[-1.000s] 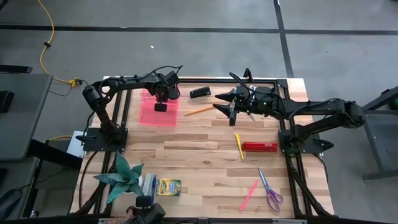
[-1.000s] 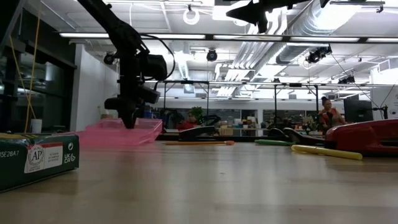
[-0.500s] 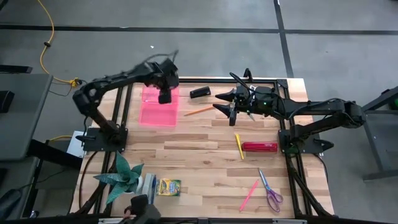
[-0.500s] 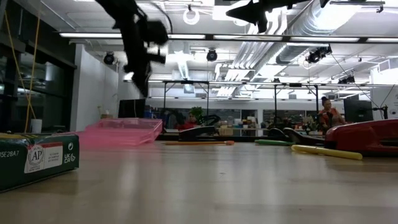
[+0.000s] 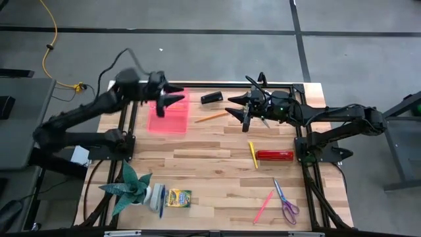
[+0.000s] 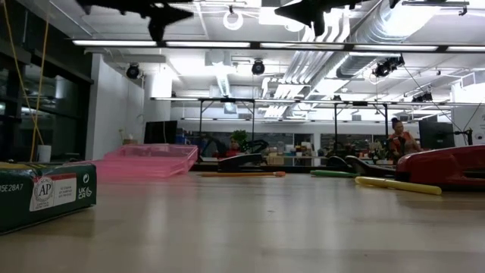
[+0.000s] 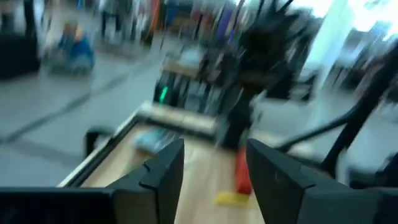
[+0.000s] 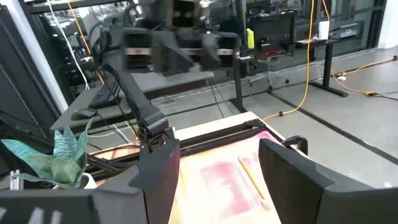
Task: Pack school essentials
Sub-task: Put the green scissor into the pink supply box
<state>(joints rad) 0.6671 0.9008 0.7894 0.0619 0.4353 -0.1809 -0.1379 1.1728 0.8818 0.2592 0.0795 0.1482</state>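
Hovering spread and empty over the pink tray [image 5: 168, 113], the left gripper [image 5: 172, 95] is seen; the right gripper [image 5: 242, 109] is spread near the orange pencil [image 5: 210, 118]. Thin pencils could be missed or rolled off the table [image 5: 210, 164].

Grey concrete floor [image 5: 217, 16] crossed by dark lines; strip lights [image 6: 250, 43] and exposed ducts [image 6: 424, 19] overhead; desks [image 8: 298, 46] behind.

Even overhead light falls on the table [image 5: 210, 164], with soft shadows. The left wrist view is heavily motion-blurred. Ceiling strip lights [image 6: 227, 43] glare above the table.
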